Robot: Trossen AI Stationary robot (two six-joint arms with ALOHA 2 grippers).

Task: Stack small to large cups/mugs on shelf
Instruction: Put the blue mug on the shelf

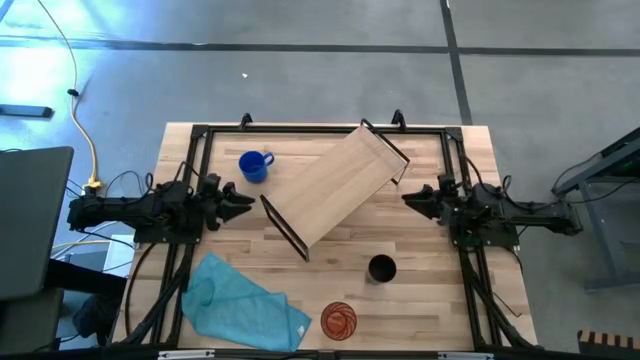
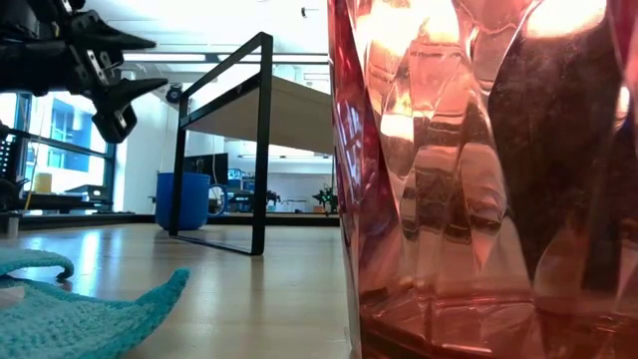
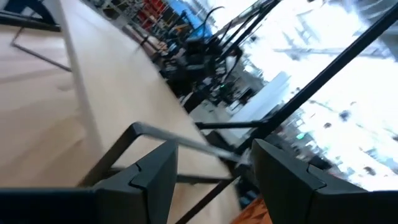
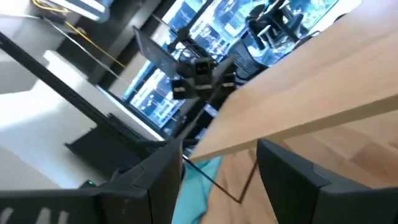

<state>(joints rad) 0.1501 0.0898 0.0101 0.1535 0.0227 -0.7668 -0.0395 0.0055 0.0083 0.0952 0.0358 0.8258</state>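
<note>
The light-wood shelf point(image 1: 335, 185) stands slantwise at mid-table on its black end frames point(image 2: 261, 140). The blue mug point(image 1: 255, 165) sits upright on the table near the far left, beyond the shelf's left end, and shows small in the low view point(image 2: 184, 199). The black cup point(image 1: 381, 268) stands near the shelf's right side. The orange ribbed tumbler point(image 1: 339, 320) stands at the near edge and fills the low view point(image 2: 478, 179). My left gripper point(image 1: 250, 201) hovers open just left of the shelf's left frame point(image 3: 168, 134). My right gripper point(image 1: 405, 197) hovers open at the shelf's right end point(image 4: 311, 93).
A crumpled teal cloth point(image 1: 240, 305) lies on the near left of the slatted tabletop point(image 1: 430, 300), left of the tumbler. Black rails point(image 1: 195, 135) frame the table's far, left and right sides. Bare wood lies between the shelf and the black cup.
</note>
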